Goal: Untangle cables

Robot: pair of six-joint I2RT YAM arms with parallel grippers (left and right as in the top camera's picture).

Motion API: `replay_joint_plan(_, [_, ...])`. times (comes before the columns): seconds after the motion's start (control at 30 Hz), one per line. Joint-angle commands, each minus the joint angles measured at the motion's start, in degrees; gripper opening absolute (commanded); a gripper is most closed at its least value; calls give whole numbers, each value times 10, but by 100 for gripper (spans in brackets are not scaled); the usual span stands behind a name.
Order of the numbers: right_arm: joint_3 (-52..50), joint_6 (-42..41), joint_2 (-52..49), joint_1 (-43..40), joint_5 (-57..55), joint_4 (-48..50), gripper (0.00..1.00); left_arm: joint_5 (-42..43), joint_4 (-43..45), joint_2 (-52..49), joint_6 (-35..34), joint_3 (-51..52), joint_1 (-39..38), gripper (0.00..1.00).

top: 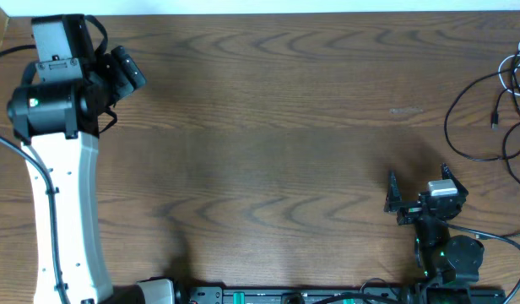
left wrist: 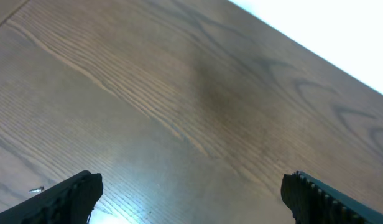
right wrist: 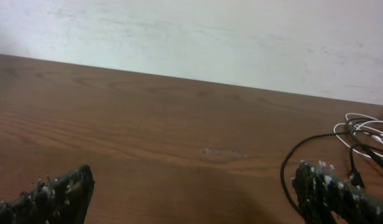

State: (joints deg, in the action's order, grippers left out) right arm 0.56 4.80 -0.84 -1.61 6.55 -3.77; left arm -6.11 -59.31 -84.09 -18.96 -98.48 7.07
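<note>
The cables [top: 495,118] lie in a loose tangle at the table's far right edge, thin black loops mixed with a white cord [right wrist: 356,116]. One black loop [right wrist: 283,171] curves close to the right fingertip [right wrist: 328,193] in the right wrist view, apart from it. My right gripper [top: 419,181] is open near the front right, below and left of the tangle, with nothing between its fingers [right wrist: 194,193]. My left gripper [top: 125,72] hangs at the far left corner, far from the cables. Its jaws stand wide open over bare wood [left wrist: 191,193].
The white left arm [top: 62,211] runs along the table's left side. The arm bases and a rail [top: 327,295] sit at the front edge. A faint pale scuff [top: 405,110] marks the wood left of the tangle. The table's far edge [left wrist: 316,53] meets a white surface.
</note>
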Motion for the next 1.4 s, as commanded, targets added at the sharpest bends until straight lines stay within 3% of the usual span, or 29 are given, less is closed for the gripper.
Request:
replay_joint_plan(0.0, [-2,-7,5,-3,-2,-1,99,-3,19,58,11,32,2,98])
replay_joint_plan(0.47, [-2,-7,5,-3,-2,-1,99,82,443,408,18,551,2,98])
replay_joint_plan(0.67, [-2,-7,5,-3,-2,-1,99,132,595,529,80,740,-2,98])
replay_joint_plan(1.0, [-2,-7,5,-3,-2,-1,99,130,659,710,143,926,-4,98])
replay_joint_plan(1.37, [-2,-7,5,-3,-2,-1,99,128,625,807,188,982,-16,98])
